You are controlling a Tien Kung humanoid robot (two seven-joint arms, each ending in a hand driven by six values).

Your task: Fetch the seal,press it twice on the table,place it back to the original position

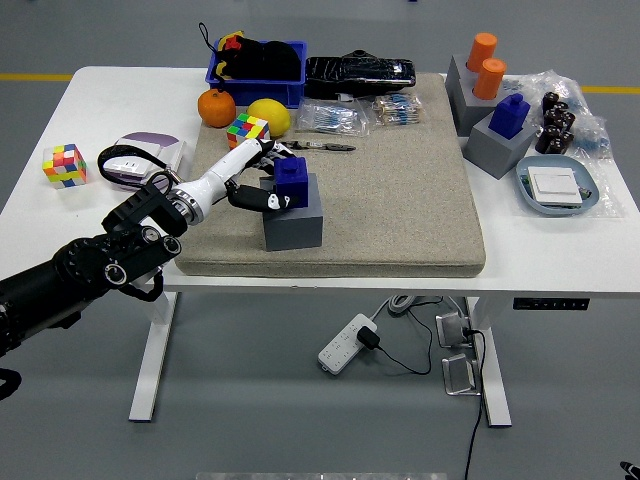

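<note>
Evidently left hand (262,180) fingers (258,198) grip seal (291,181) (blue).

My white rectangular table (60,215) carries a beige fabric mat (400,200) at its centre. At nine o'clock lies a multicoloured puzzle cube (63,165); at three o'clock, a pale blue tray (556,188); at eleven, a blue plastic bin (257,62).
</note>
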